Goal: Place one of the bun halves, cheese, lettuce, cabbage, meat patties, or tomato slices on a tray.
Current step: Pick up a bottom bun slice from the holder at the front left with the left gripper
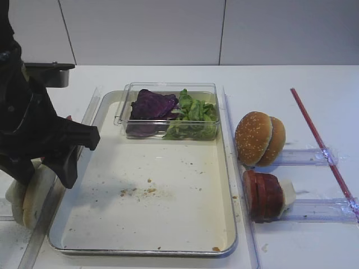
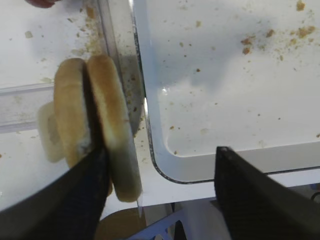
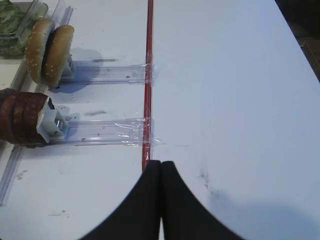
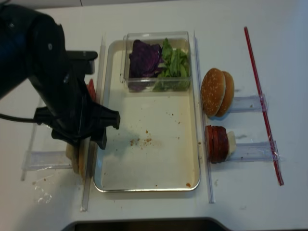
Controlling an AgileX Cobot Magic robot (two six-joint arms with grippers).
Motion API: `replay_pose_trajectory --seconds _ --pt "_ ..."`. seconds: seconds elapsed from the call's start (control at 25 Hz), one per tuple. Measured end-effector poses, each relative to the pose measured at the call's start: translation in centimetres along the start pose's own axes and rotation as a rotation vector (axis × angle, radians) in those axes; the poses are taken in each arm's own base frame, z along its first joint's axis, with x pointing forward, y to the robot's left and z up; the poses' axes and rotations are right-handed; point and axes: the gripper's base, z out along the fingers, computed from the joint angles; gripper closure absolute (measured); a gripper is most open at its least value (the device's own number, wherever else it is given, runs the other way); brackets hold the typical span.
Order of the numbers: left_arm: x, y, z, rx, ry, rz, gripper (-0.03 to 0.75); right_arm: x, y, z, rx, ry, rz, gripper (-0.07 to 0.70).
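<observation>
Two pale bun halves (image 2: 112, 125) stand on edge just left of the silver tray (image 1: 168, 185). My left gripper (image 2: 157, 150) is open. One finger (image 2: 85, 195) is slid between the two halves, and the other hangs over the tray's near left corner. The outer half (image 2: 70, 115) stays outside the jaws. Cabbage (image 1: 151, 105) and lettuce (image 1: 193, 115) fill a clear box at the tray's far end. Meat patties (image 1: 263, 195) stand right of the tray. Tomato slices (image 4: 90, 87) peek from behind the left arm. No cheese shows. My right gripper (image 3: 161, 162) is shut and empty over bare table.
A sesame bun (image 1: 258, 138) stands on edge right of the tray, on a clear plastic rail. A red strip (image 1: 320, 145) runs along the table's right side. The clear box (image 1: 168, 87) takes up the tray's far end. Crumbs dot the tray's bottom.
</observation>
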Motion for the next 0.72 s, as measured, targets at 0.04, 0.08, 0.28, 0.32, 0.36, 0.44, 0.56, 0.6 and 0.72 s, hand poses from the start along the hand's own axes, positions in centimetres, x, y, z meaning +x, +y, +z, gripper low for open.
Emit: replay_pose_trajectory --seconds 0.04,0.08,0.28,0.32,0.36,0.44,0.56,0.6,0.72 --pt "-0.06 0.0 0.12 -0.003 0.004 0.001 0.284 0.0 0.0 0.0 0.0 0.0 0.0 0.456" --pt "-0.13 -0.01 0.26 -0.007 0.008 0.0 0.284 0.0 0.0 0.0 0.0 0.0 0.0 0.456" --pt "-0.48 -0.03 0.96 -0.024 0.027 -0.009 0.342 0.0 0.0 0.0 0.0 0.0 -0.002 0.463" --pt "-0.5 -0.02 0.96 -0.026 0.026 -0.01 0.372 0.0 0.0 0.0 0.0 0.0 -0.002 0.463" --pt "-0.52 0.03 0.96 -0.032 0.024 -0.012 0.404 0.0 0.0 0.0 0.0 0.0 -0.002 0.463" --pt "-0.55 0.1 0.96 -0.04 0.021 -0.011 0.466 0.0 0.0 0.0 0.0 0.0 -0.002 0.463" --pt "-0.58 0.16 0.98 -0.047 0.019 -0.011 0.555 0.0 0.0 0.0 0.0 0.0 -0.002 0.463" --pt "-0.59 0.17 0.98 -0.048 0.018 -0.012 0.582 0.0 0.0 0.0 0.0 0.0 -0.002 0.463" --pt "-0.59 0.18 0.98 -0.049 0.018 -0.014 0.634 0.0 0.0 0.0 0.0 0.0 -0.002 0.463"
